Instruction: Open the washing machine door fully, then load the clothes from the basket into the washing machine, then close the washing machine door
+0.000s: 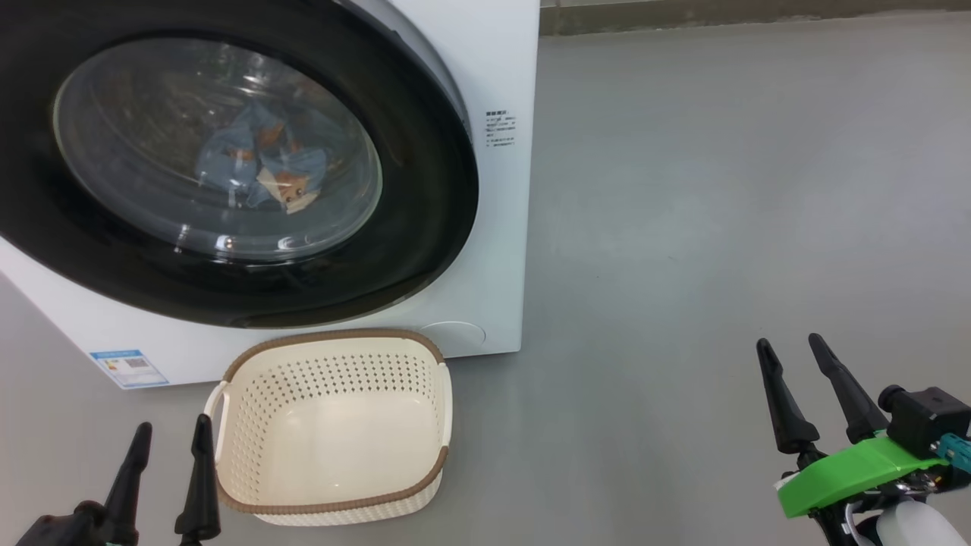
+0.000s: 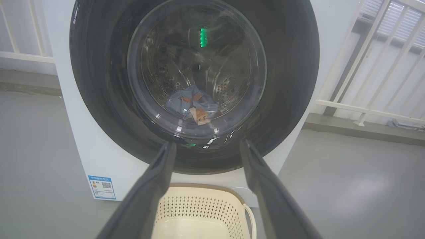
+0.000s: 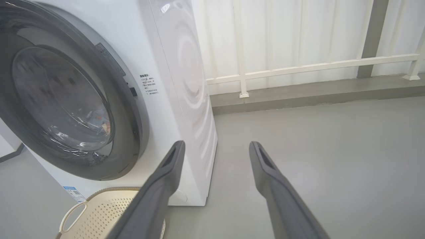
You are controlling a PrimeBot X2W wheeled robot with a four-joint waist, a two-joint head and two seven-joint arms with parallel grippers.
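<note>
The white washing machine (image 1: 497,227) fills the upper left of the head view, its round black door (image 1: 425,220) lying shut against the front. Behind the glass window, the light blue clothes (image 1: 262,163) with orange figures lie in the drum, also visible in the left wrist view as clothes (image 2: 194,106). The cream basket (image 1: 334,425) stands on the floor right in front of the machine, with nothing inside. My left gripper (image 1: 171,436) is open just left of the basket. My right gripper (image 1: 793,349) is open over bare floor, well right of the machine. Neither holds anything.
Grey floor (image 1: 721,189) stretches to the right of the machine. A white railing (image 3: 298,68) and a low kerb run along the wall behind. A blue label sticker (image 1: 129,368) sits low on the machine's front.
</note>
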